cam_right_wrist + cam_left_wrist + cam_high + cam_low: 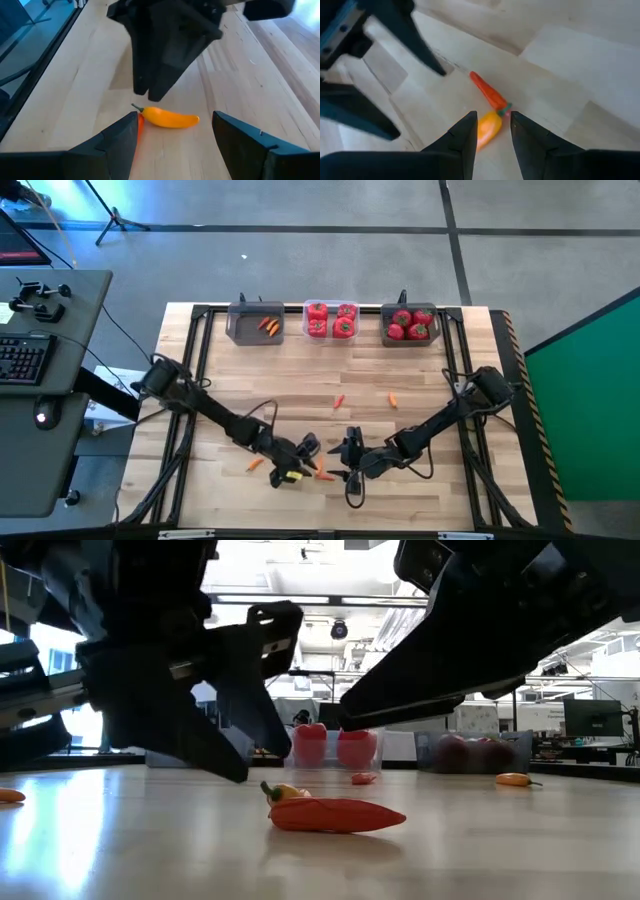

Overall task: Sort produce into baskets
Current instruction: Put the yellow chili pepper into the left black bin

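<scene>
The pale wooden tabletop [330,430] carries everything. Along its far edge stand three small plastic baskets: a dark grey one [256,323] holding orange slivers, a clear one [332,320] of red peppers, and a dark grey one [409,324] of red tomatoes.

Near the front edge, the left tool [297,458] and right tool [349,461] hang close together. Between them lie a slim red chilli-shaped piece [487,91] and a slim orange one [170,119], stem ends touching. The left tool's fingers stand slightly apart above the orange piece, holding nothing; the right tool's fingers are spread wide, empty.

Both pieces look light, smooth and likely slippery; a grip across the thicker middle seems safest.
</scene>
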`<state>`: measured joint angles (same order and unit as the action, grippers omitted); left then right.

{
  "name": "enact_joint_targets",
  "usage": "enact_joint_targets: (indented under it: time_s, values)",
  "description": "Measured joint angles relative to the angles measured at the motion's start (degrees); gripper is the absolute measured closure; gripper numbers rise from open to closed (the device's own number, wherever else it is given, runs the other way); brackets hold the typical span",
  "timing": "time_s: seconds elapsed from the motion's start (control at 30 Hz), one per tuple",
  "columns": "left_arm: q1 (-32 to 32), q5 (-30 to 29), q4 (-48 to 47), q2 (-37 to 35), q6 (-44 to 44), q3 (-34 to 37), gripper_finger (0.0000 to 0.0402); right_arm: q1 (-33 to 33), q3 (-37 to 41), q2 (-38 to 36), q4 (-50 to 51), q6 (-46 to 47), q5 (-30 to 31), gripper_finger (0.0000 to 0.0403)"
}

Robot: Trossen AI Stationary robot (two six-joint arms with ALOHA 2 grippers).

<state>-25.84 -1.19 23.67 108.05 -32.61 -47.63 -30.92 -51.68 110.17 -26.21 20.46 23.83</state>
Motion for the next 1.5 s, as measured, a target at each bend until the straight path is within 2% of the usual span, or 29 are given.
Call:
enact_joint_targets:
  time_s: [0.5, 0.73, 0.9, 1.5]
  values:
    - [-0.13, 0.7, -3.43, 0.94, -7.14, -1.38, 0.0295, 0.0, 0.0, 0.0, 0.76, 0.03, 0.03, 0.0158]
    - [-0.05, 0.72, -1.3, 0.94, -10.73, -1.38, 0.0295, 0.13, 0.0, 0.0, 1.12, -0.07, 0.03, 0.0158]
    - [-0.05, 3.71, 0.04, 1.22, -11.36, -1.38, 0.0295, 0.12, 0.0, 0.0, 1.19, -0.17, 0.03, 0.0158]
    - [0.68, 0.93, 1.54, 3.95, -13.16, -3.09, 0.0295, 0.13, 0.0, 0.0, 1.77, 0.01, 0.04, 0.0158]
